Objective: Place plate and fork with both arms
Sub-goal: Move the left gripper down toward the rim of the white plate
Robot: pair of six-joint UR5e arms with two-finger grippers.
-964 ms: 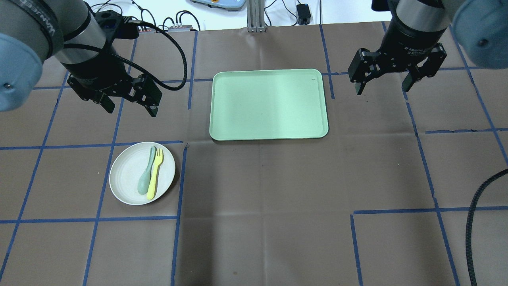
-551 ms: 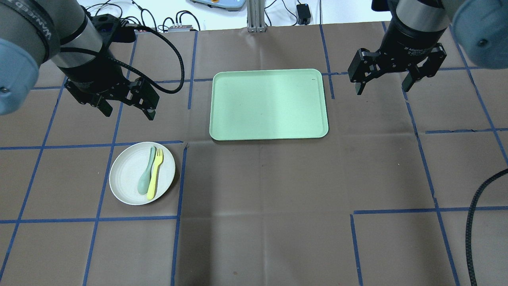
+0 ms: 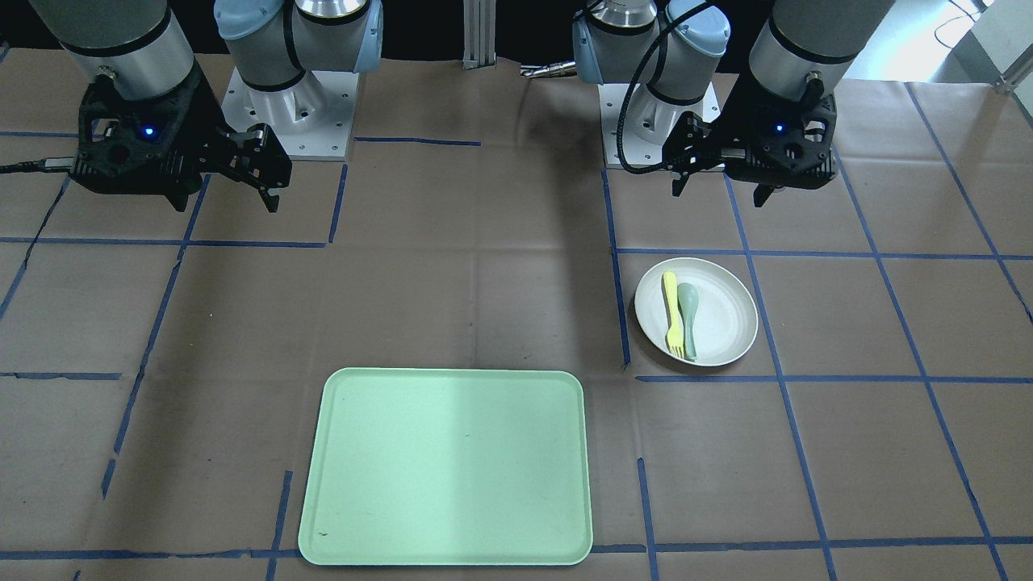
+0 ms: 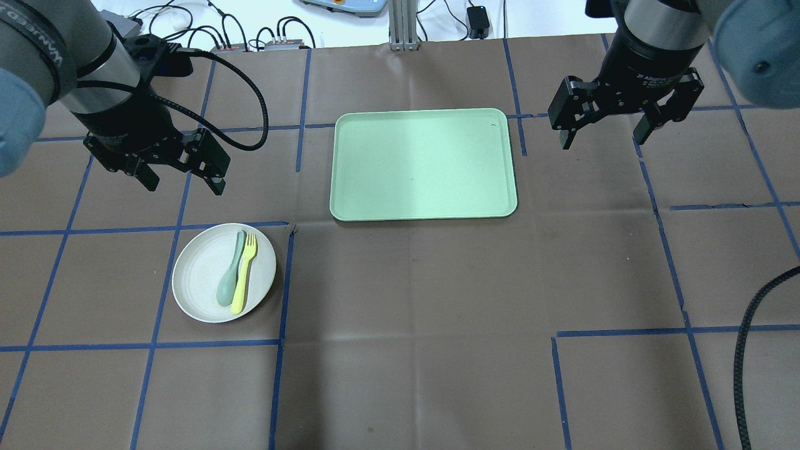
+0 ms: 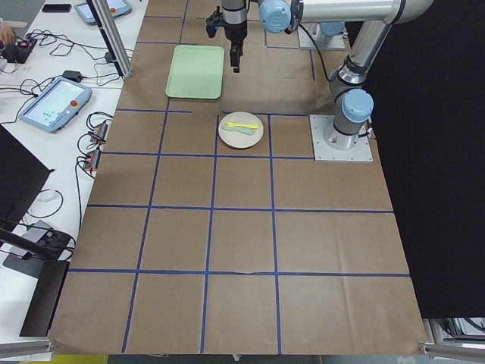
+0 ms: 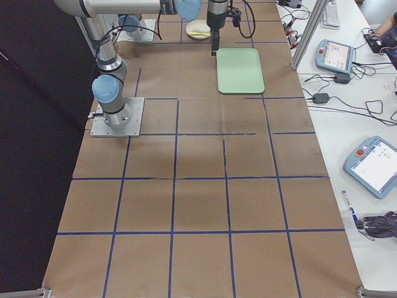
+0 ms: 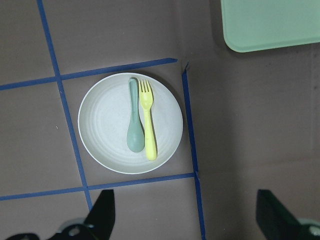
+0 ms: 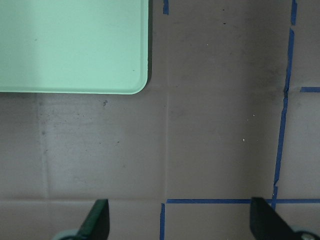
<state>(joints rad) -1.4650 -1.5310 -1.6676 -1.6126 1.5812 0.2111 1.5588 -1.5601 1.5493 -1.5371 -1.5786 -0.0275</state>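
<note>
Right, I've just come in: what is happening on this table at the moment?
Two robot arms are set up to place a plate and fork, but neither holds anything yet. The left gripper hovers open, well above the table near the plate. The yellow fork and a grey-green spoon lie side by side on the plate. The right gripper hangs open beside the green tray, apart from it.

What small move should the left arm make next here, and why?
Probably lower the left tool toward the plate: it hovers open and empty well above it, the fork lies on the plate beside the spoon, and the tray holds nothing.
</note>
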